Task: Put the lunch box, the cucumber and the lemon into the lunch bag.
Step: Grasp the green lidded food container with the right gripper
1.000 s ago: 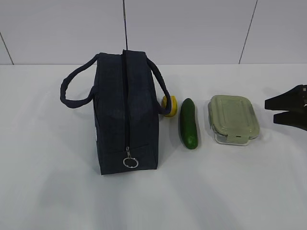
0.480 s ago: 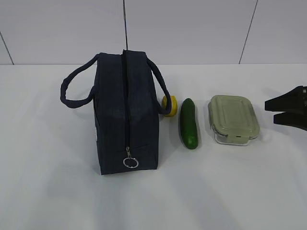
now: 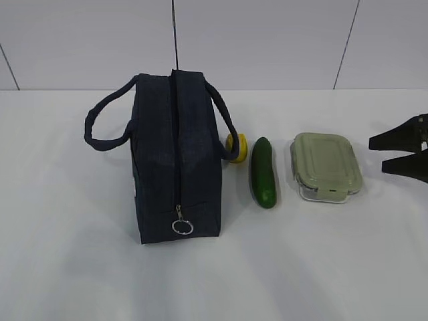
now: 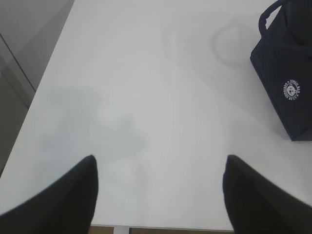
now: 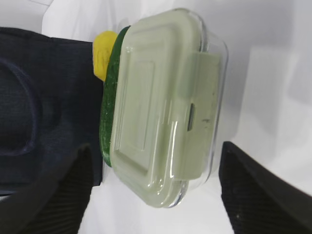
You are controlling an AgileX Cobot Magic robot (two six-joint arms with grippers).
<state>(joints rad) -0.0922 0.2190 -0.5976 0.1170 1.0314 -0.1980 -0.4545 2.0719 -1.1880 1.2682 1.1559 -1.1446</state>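
Observation:
The navy lunch bag (image 3: pixel 175 157) stands zipped shut on the white table, ring pull (image 3: pixel 182 226) at its near end. The lemon (image 3: pixel 236 146) sits against its right side. The cucumber (image 3: pixel 263 172) lies beside it, then the lunch box (image 3: pixel 326 166) with its sage-green lid. My right gripper (image 3: pixel 376 153) is open at the right edge, just right of the lunch box. In the right wrist view the lunch box (image 5: pixel 165 102) lies ahead of the open fingers (image 5: pixel 256 190), with cucumber (image 5: pixel 108 105), lemon (image 5: pixel 103 52) and bag (image 5: pixel 44 102) behind. My left gripper (image 4: pixel 160 163) is open over bare table; the bag (image 4: pixel 287 83) shows at upper right.
The white table (image 3: pixel 67 267) ends near the left gripper, where its front edge (image 4: pixel 161 227) shows. A grey wall (image 3: pixel 267 40) runs behind the table.
The right gripper's fingers have moved a little. Nothing else has moved.

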